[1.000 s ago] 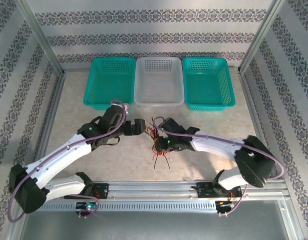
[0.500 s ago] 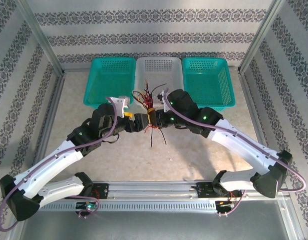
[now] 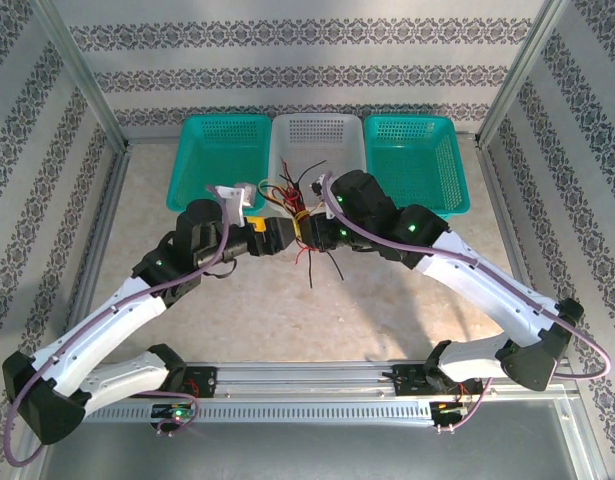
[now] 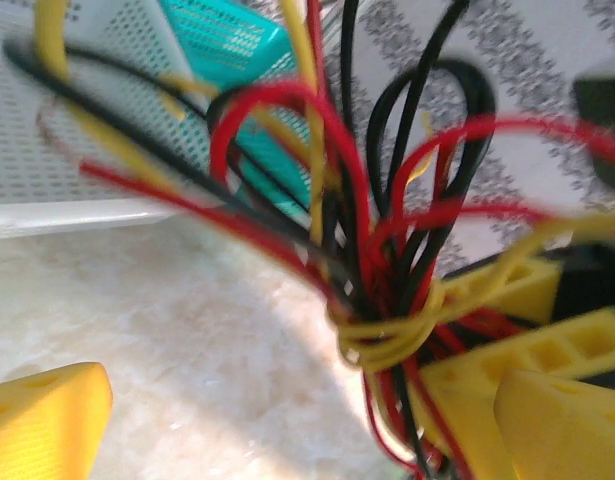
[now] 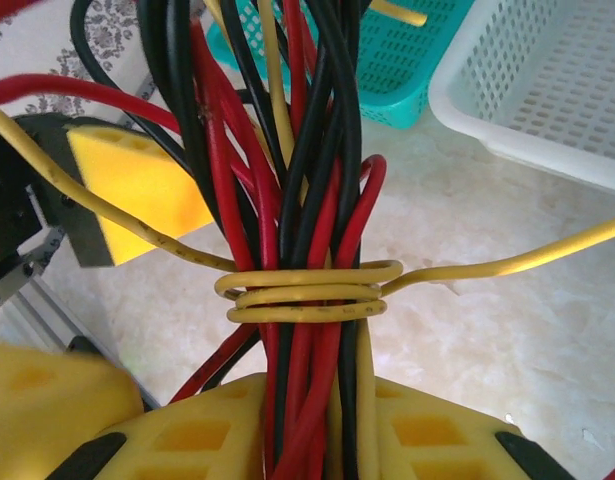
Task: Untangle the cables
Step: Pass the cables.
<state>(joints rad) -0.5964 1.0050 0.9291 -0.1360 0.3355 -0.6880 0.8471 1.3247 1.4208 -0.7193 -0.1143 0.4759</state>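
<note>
Top external view: the right gripper (image 3: 313, 232) held the cables (image 3: 293, 196) aloft over the table (image 3: 407, 290), just on the near side of the white basket (image 3: 317, 122). Its jaws were pinched on the red, black and yellow bundle. The left gripper (image 3: 275, 236) stood just to its left, jaws spread fully wide and holding nothing. In the right wrist view, a yellow wire (image 5: 307, 295) was coiled three times around the bundle just above that gripper's fingers (image 5: 187, 430), and its loose tail (image 5: 507, 265) ran off to the right. In the left wrist view, the coil (image 4: 387, 335) sat between the open left fingers (image 4: 47, 410), nearer the right-hand one. By the look of it, the step in hand was for the left claw to take a strand. It would do best to close on the yellow tail alone, beside the coil, and lead it round and off. A straight tug could tighten the coil, and the right grip would need to hold firm.
</note>
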